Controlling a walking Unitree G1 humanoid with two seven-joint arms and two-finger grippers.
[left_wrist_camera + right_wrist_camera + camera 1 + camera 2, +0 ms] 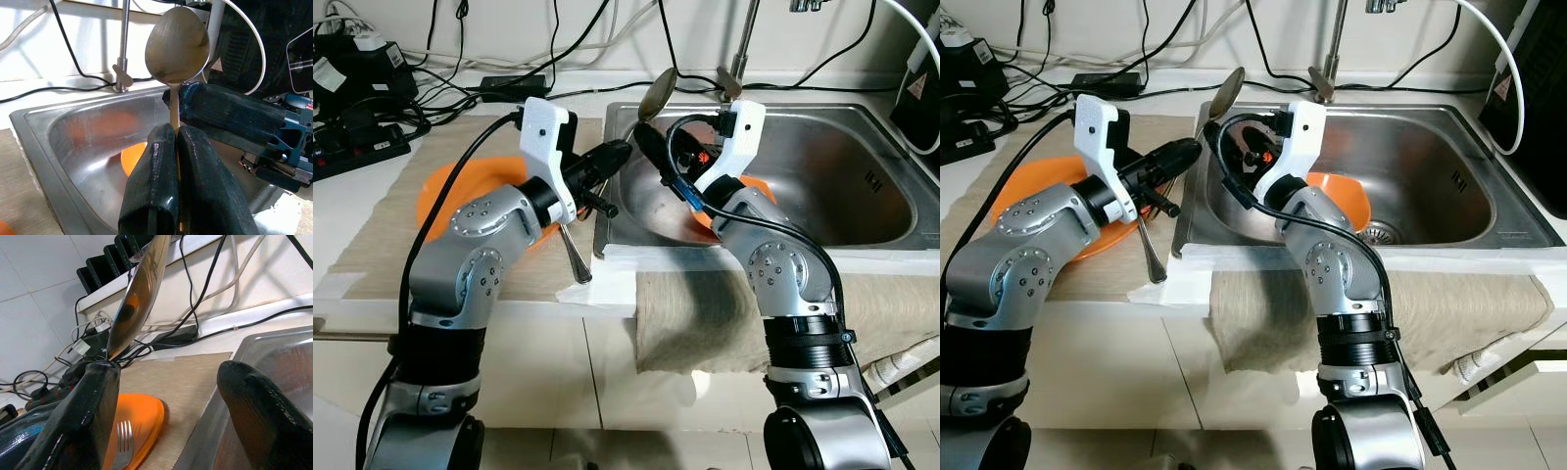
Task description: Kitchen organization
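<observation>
My left gripper [174, 134] is shut on the handle of a metal spoon [178, 46], holding it upright with the bowl on top over the sink's left rim. My right gripper [166, 406] stands open right beside it, one finger [649, 149] close against the spoon's handle just under the bowl [658, 91]; whether they touch I cannot tell. An orange plate [445, 191] lies on the beige mat to the left, with a fork [124, 438] on it. A utensil handle [575, 257] sticks out toward the counter's front edge. An orange dish [1344, 198] lies in the sink.
The steel sink [862, 147] has a faucet [740, 49] behind it. Power strips and black cables [357, 93] crowd the back left of the counter. A beige towel [705, 313] hangs over the counter's front edge.
</observation>
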